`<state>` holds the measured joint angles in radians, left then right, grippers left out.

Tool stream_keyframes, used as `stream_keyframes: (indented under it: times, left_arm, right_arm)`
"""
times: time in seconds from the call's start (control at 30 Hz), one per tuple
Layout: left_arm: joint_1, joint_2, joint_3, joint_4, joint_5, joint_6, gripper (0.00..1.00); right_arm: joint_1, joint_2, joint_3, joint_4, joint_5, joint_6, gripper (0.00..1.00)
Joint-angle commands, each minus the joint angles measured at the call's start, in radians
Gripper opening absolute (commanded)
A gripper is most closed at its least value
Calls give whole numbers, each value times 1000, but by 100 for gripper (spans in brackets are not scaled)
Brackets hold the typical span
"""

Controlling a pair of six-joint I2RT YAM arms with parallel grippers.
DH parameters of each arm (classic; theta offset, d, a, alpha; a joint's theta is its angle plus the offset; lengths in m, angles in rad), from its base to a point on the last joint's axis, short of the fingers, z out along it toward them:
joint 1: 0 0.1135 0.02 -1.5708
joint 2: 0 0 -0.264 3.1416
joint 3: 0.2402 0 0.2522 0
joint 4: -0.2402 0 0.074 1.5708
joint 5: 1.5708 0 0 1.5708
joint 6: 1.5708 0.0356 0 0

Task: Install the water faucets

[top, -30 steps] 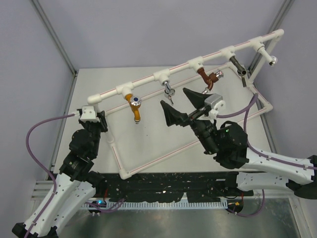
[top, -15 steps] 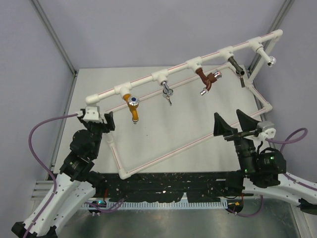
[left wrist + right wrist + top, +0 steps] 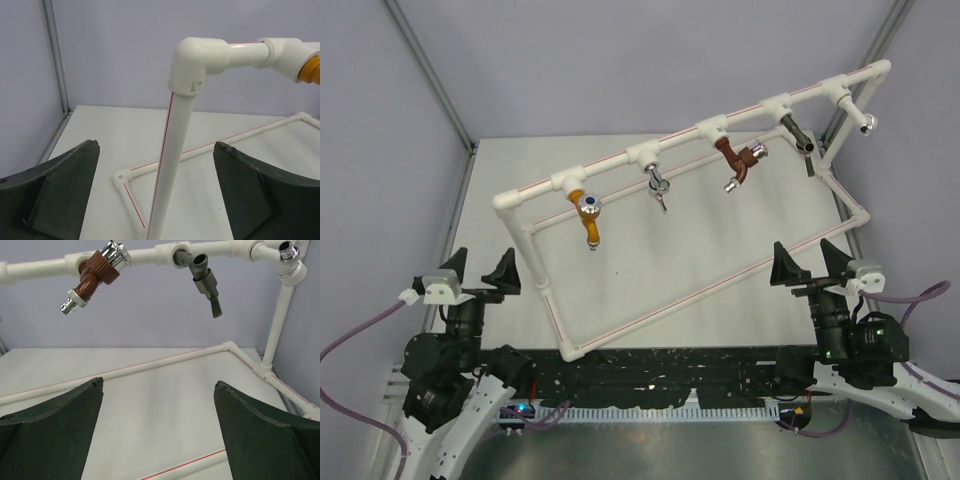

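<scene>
The orange-yellow water faucet (image 3: 588, 216), with a silver knob and blue centre, hangs from the upper rail of the white pipe frame (image 3: 620, 160) beside its left elbow. Only its orange edge (image 3: 311, 70) shows in the left wrist view. My left gripper (image 3: 481, 268) stands open near the table's front left, apart from the frame. The frame's left post (image 3: 172, 150) rises ahead between the fingers of the left gripper (image 3: 156, 146), untouched. Open and holding nothing, my right gripper (image 3: 808, 256) sits at the front right; in its wrist view the right gripper (image 3: 159, 383) faces the frame.
Further along the rail hang a small silver tap (image 3: 660, 188), a reddish-brown tap (image 3: 738, 163) (image 3: 90, 277), a dark grey tap (image 3: 800, 140) (image 3: 205, 277) and a silver fitting (image 3: 869, 123) (image 3: 287, 252). The frame's lower pipes (image 3: 670, 300) lie on the white table (image 3: 650, 250).
My left gripper has let go of the frame's left corner, opened wide and drawn back toward the front left. The right arm pulled back from the middle to the front right, staying open.
</scene>
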<state>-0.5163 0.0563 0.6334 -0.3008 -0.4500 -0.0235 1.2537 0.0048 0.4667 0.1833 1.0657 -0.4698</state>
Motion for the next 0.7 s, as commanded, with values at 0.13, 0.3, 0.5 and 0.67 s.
stream_keyframes:
  times: [0.13,0.3,0.5,0.67]
  left_arm:
    - [-2,-269,-152,-6,23,19,100]
    - [-2,-285,-190,9,-12,45,100]
    - [1,-271,-186,5,-32,46,99]
    - [13,-277,-195,22,-33,43,100]
  right_arm:
    - [0,-184,-43,7,13,-113,95]
    - [1,-183,-48,18,-9,-142,96]
    - [1,-183,-60,33,-21,-159,95]
    - [1,-183,-62,35,-26,-158,95]
